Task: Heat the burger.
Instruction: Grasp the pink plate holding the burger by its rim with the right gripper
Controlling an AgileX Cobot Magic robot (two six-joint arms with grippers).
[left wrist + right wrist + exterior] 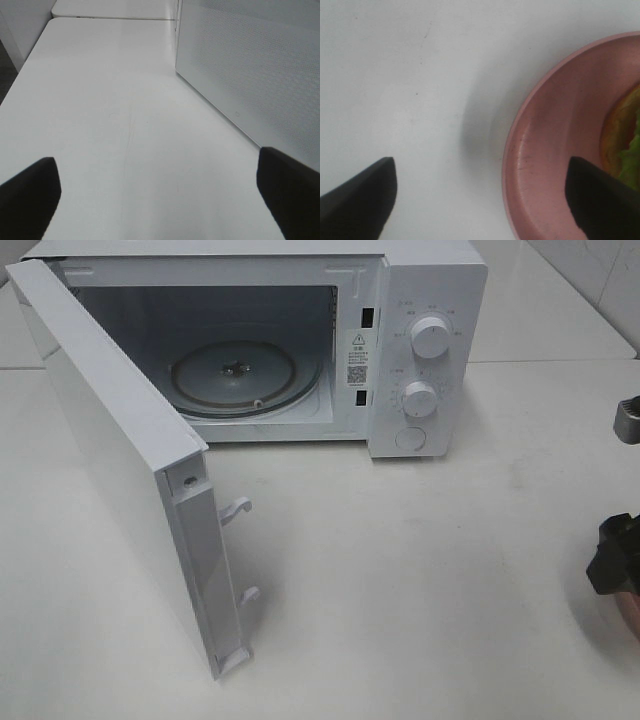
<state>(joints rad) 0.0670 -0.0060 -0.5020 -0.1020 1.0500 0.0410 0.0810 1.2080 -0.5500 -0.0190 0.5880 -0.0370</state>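
Fist-sized burger [622,140] caught only in part, at the edge of the right wrist view: glossy golden-brown bun rim, a frill of green lettuce, a thin streak of dark red between. Resting on a round pink plate with a raised rim [555,150], the plate itself on the plain white worktop [400,570]. Right end effector [480,200] spread wide and holding nothing, one dark fingertip [360,195] over bare worktop, the other over the plate's inner slope just beside the burger; touching the plate or not, cannot tell. Left end effector [160,195] likewise wide and empty, low over the worktop, near a white perforated panel [250,75]. White microwave oven [430,300] at the back of the worktop in the high view, white door [110,440] swung out toward the camera, round glass turntable [235,375] lying flat in the cavity. Two round white knobs on the control panel, upper knob [431,338] directly above lower knob [420,397].
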